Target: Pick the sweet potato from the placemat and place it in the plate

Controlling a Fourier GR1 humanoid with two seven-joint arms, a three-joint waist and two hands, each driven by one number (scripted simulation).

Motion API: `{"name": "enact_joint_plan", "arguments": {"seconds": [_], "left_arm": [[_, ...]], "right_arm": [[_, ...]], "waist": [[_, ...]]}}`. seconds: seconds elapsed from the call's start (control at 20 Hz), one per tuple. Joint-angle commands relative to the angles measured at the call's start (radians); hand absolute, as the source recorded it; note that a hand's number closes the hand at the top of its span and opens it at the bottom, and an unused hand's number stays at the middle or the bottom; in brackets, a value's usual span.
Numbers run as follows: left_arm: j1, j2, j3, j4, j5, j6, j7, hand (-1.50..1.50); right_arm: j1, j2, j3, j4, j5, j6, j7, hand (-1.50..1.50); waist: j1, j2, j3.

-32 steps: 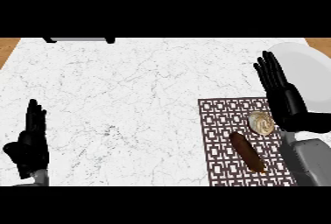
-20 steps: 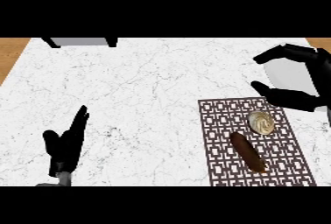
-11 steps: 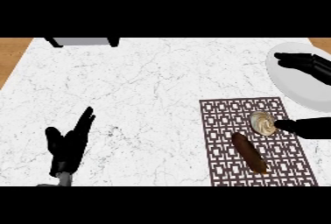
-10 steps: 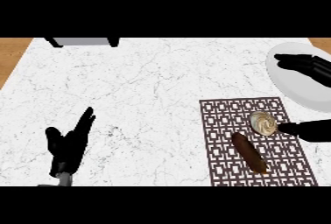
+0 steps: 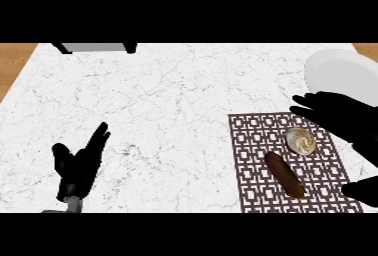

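A long dark brown sweet potato lies on the patterned brown placemat at the lower right of the head view. A white plate sits at the upper right, beyond the mat. My right hand hovers over the mat's far right corner, between the plate and the sweet potato, with relaxed fingers pointing left and holding nothing; its thumb shows dark at the mat's lower right. My left hand rests open at the lower left, fingers up.
A round beige object lies on the placemat just beyond the sweet potato. A grey box stands at the counter's far edge, upper left. Wooden floor shows past the counter's left and right far corners.
My right hand has come down from over the plate toward the placemat, spreading over its right side. The left hand tilted and settled at the lower left. The sweet potato has not moved.
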Motion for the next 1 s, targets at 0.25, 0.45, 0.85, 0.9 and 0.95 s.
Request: {"name": "enact_joint_plan", "arguments": {"seconds": [0.25, 0.45, 0.85, 0.9, 0.95], "left_arm": [[-0.007, -0.043, -0.015, 0.054, -0.016, -0.014, -0.020, 0.00], [0.001, -0.039, 0.002, 0.053, -0.023, -0.027, -0.021, 0.00], [0.001, -0.057, -0.009, -0.039, -0.034, -0.010, 0.071, 0.00], [-0.030, -0.071, -0.009, 0.015, -0.055, 0.003, 0.061, 0.00], [0.032, -0.034, 0.022, 0.038, -0.011, -0.075, -0.014, 0.00]], "right_arm": [[0.060, 0.115, 0.235, -0.124, 0.285, 0.083, 0.300, -1.50], [0.073, 0.191, 0.242, -0.122, 0.386, 0.105, 0.314, -1.50], [0.110, 0.315, 0.305, 0.046, 0.491, 0.140, 0.306, -1.50], [0.148, 0.315, 0.338, 0.062, 0.555, 0.091, 0.282, -1.50], [0.185, 0.329, 0.361, 0.009, 0.565, 0.107, 0.334, -1.50]], "waist": [[0.006, 0.009, -0.005], [0.008, 0.009, -0.004], [0.015, 0.010, -0.004], [0.010, 0.010, -0.004], [0.009, 0.009, -0.004]]}}
